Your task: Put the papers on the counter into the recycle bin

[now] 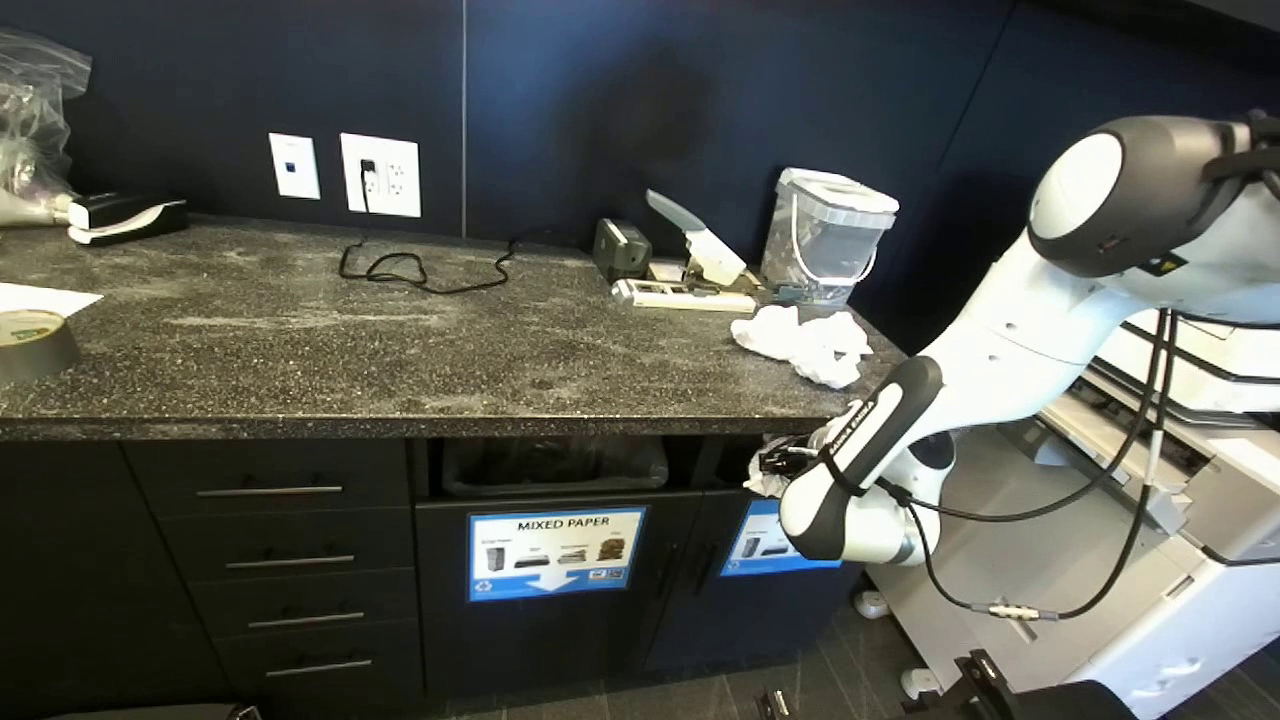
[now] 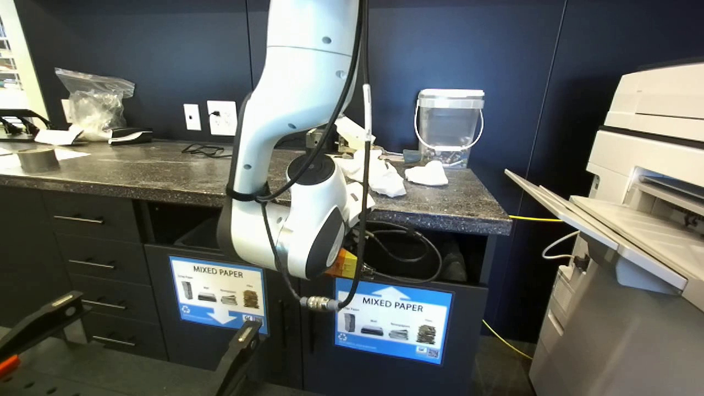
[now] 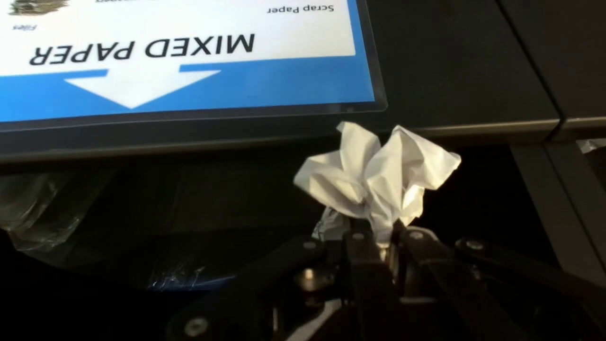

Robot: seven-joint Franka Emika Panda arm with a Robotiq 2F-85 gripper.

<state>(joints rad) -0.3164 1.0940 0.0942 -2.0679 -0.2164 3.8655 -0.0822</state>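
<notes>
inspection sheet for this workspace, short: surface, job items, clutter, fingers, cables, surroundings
Surface: dark speckled counter; pale streaks, cause unclear
Papers: crumpled, loose, on the counter near the lidded tub
Recycle bin: dark slot, clear plastic inside, contents unclear
Clutter: tape roll, stapler-like tool, plastic bag
Fingers: shut on crumpled paper at the bin slot; depth inside unclear
Cables: black cord on the counter; yellow cable near the printer; arm cable hangs slack
Surroundings: printer beside the counter; wall outlet
</notes>
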